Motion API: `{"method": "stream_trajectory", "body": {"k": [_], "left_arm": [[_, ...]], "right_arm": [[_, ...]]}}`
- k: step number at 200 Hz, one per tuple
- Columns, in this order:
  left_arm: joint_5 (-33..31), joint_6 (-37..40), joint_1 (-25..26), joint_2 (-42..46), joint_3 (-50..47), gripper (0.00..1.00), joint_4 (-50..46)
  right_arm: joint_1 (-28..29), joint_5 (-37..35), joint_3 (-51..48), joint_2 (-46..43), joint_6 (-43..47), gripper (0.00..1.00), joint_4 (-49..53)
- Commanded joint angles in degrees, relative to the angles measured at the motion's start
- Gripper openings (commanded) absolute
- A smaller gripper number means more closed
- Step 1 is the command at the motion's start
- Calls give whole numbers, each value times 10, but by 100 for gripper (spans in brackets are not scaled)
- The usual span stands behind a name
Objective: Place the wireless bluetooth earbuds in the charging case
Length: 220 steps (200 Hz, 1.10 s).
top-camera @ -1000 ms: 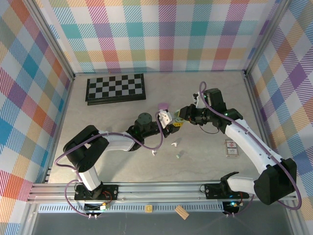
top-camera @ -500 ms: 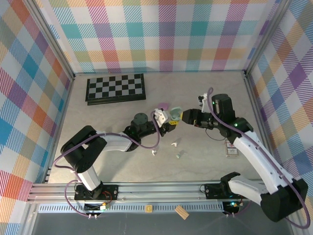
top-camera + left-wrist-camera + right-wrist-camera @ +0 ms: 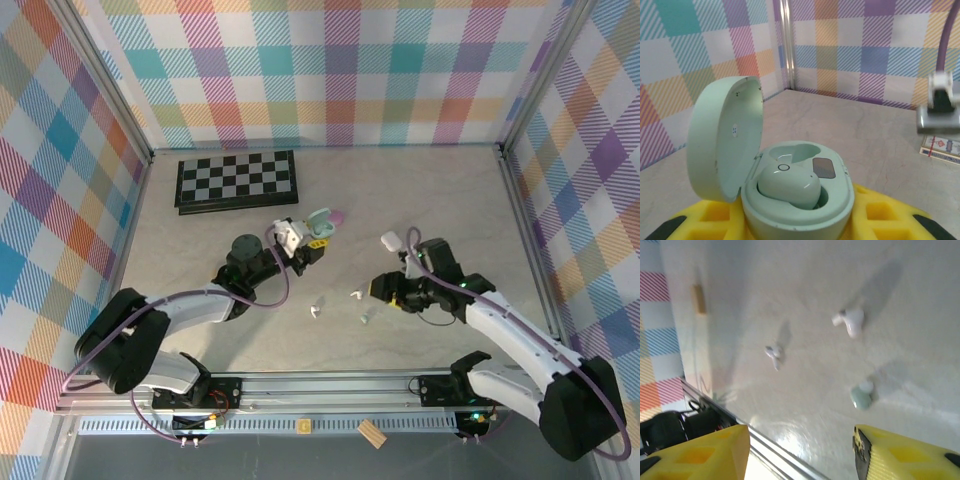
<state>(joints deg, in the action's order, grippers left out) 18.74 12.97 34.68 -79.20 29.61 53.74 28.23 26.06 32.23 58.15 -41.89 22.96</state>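
My right pincer (image 3: 799, 440) hangs apart above the mint earbud (image 3: 861, 397); my left pincer (image 3: 790, 225) clamps the case (image 3: 835, 195). 1 glancing finger could flick the earbud away.

readable text: none | mint charging case (image 3: 795, 200), lid inside: tiny blue mark, too small to read | card (image 3: 940, 147) on worktop (image 3: 865, 125): print blurred | yellow tag (image 3: 305, 427), front rail: glyph unclear
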Motion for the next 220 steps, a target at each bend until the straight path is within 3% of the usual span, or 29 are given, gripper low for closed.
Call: {"method": "stream_trajectory", "body": {"k": [1, 43, 70, 110, 169, 220], "left_arm": [[-2, -9, -19, 37, -15, 29, -11], [7, -24, -45, 82, -30, 29, -27], [11, -22, -50, 95, -29, 29, -46], [18, -21, -51, 98, -23, 29, -57], [25, -22, -50, 103, -21, 30, -61], [29, -24, -50, 99, -21, 30, -58]], "right_arm": [[43, 19, -29, 26, -68, 57, -70], [133, -14, -52, 92, -134, 58, -171], [160, -37, -48, 139, -154, 58, -200], [161, -80, -31, 170, -148, 57, -174], [145, -175, -25, 143, -136, 56, -117], [97, -155, -14, 156, -109, 56, -167]]}}
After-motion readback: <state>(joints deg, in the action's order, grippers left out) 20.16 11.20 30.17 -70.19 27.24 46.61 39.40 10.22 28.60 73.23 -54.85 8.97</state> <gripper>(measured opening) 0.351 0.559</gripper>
